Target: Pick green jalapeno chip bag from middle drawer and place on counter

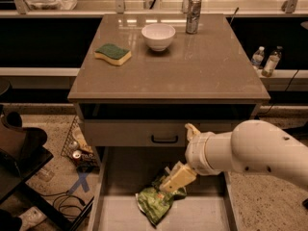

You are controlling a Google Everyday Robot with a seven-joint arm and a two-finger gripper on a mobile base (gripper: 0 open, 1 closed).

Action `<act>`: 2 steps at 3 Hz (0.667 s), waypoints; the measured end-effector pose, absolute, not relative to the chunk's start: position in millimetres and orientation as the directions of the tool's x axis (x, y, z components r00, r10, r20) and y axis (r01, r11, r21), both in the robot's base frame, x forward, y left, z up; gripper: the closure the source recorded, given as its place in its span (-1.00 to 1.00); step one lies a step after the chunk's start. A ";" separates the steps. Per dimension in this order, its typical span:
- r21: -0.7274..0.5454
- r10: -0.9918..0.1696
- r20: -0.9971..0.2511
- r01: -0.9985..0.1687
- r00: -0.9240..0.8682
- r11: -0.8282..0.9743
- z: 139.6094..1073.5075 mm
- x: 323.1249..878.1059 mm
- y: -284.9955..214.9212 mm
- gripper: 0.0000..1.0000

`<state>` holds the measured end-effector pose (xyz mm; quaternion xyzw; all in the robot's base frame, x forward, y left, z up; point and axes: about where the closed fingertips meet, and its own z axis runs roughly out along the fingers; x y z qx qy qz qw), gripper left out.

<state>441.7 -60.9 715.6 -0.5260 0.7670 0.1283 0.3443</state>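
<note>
The green jalapeno chip bag (153,202) lies crumpled on the pale floor of the open middle drawer (202,216), left of its centre. My gripper (176,178), cream coloured on the end of a thick white arm coming in from the right, is down in the drawer at the bag's upper right edge and covers part of it. I cannot tell whether it touches the bag. The glossy grey-brown counter (202,66) is above.
On the counter stand a white bowl (158,35), a green-and-yellow sponge (112,54) and a metal can (193,14). A closed drawer front with a black handle (165,139) is above the open drawer. A wire basket with cans (76,149) sits on the floor left; bottles (263,59) right.
</note>
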 end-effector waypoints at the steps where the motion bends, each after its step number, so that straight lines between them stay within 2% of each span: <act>1: -0.200 -0.726 -0.659 -0.884 -0.197 0.422 723.7 450.2 -63.5 -1.00; 2: -0.194 -0.728 -0.656 -0.888 -0.199 0.417 723.7 447.5 -63.3 -1.00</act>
